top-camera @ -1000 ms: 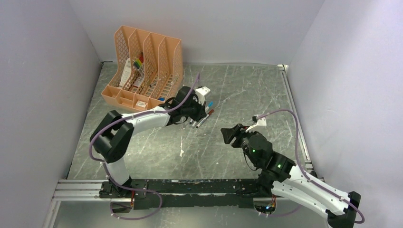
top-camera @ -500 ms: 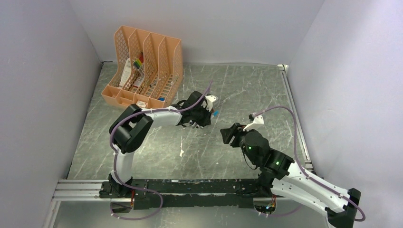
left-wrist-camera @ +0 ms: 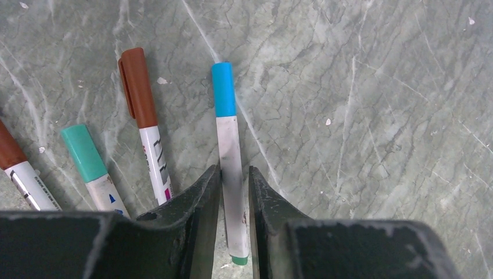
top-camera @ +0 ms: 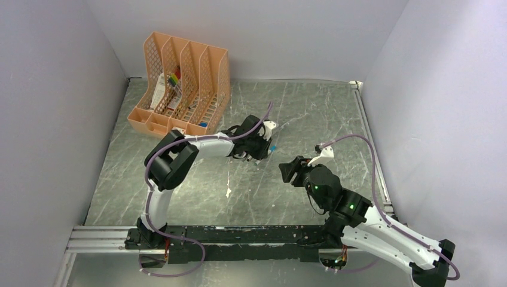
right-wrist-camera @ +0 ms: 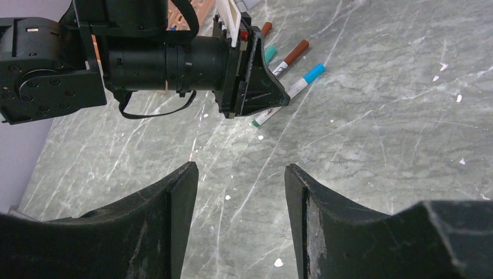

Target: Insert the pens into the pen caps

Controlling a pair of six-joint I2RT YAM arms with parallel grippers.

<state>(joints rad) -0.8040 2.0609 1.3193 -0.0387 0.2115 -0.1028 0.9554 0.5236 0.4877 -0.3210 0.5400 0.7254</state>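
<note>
The blue-capped pen (left-wrist-camera: 231, 174) lies flat on the bench (left-wrist-camera: 378, 116), its barrel between the left tool's (left-wrist-camera: 234, 170) fingers, which stand narrowly spread beside it, not pinching (a sliver of gap shows). The right tool (right-wrist-camera: 239, 174) hangs spread and empty. Even gripped near its middle, the pen could tip or roll into the brown-capped pen (left-wrist-camera: 142, 110). A second ago the left tool sat nearer the orange organiser (top-camera: 179, 84).

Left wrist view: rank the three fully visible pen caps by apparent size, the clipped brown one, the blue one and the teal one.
1. brown cap: clearly the longest.
2. teal cap and blue cap: too alike to rank; the teal looks slightly fatter.
</note>
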